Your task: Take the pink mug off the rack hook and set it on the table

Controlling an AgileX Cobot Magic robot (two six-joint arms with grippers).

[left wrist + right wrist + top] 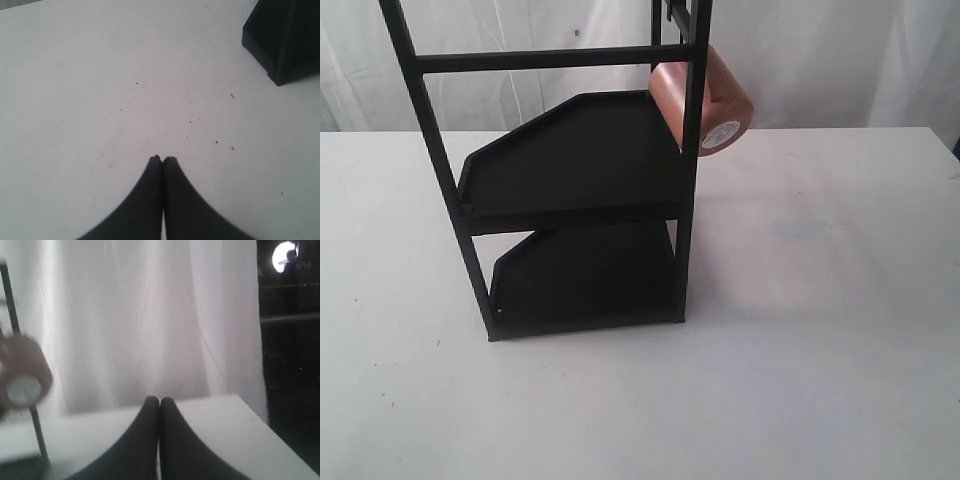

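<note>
The pink mug [715, 100] hangs tilted at the top right of the black rack [580, 200], its white base sticker facing out; the hook holding it is out of view at the frame's top edge. In the right wrist view the pink mug [22, 372] appears blurred, well off to one side of my right gripper [159, 399], which is shut and empty. My left gripper [162, 159] is shut and empty above the bare white table [100, 90], with a corner of the rack's base [282, 40] some way ahead. Neither gripper shows in the exterior view.
The rack has two angled black shelves [575, 165], both empty. White table [820, 330] spreads wide to the right and front of the rack. White curtains [140, 315] hang behind, with a dark area [290, 340] past the table's edge.
</note>
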